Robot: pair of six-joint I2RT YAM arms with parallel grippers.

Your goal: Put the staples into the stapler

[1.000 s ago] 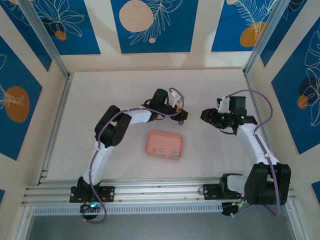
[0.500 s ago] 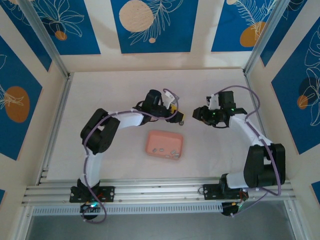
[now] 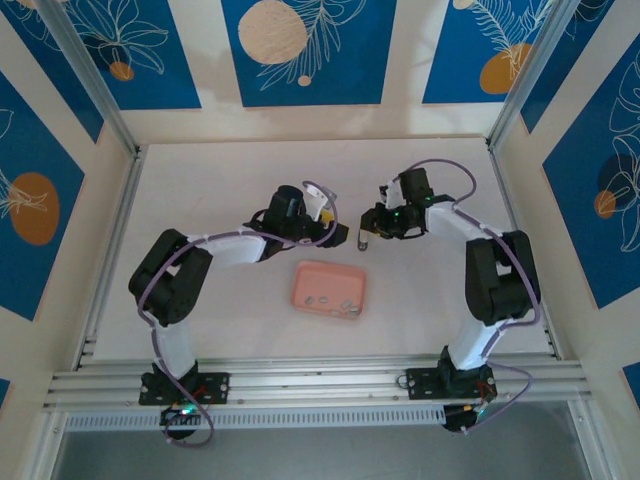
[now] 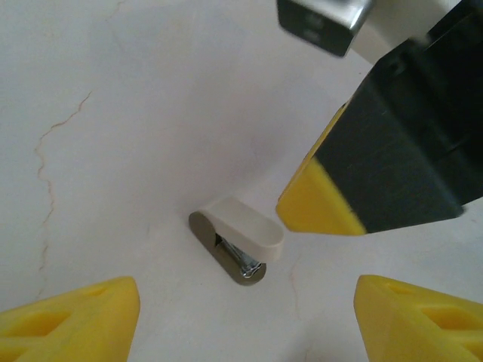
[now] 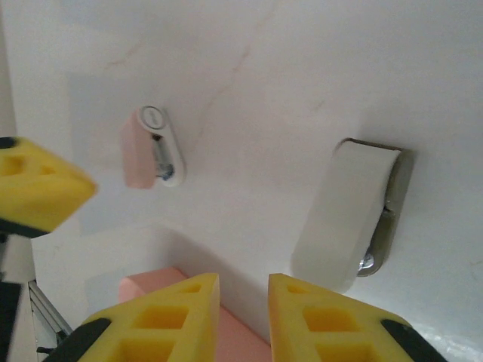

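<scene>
Left wrist view: spread left fingers [image 4: 245, 320] flank the small stapler [image 4: 238, 245], likely light and slippery, best pinched across its sides; right fingers [image 5: 243, 317] nearly together, empty.

Robot test cell, lab-type setup: white table [image 3: 200, 200] boxed in by blue leaf-print panels [image 3: 305, 50] at top & sides of frame, metal rails [image 3: 320, 385] along bottom w/ two arm bases.
</scene>
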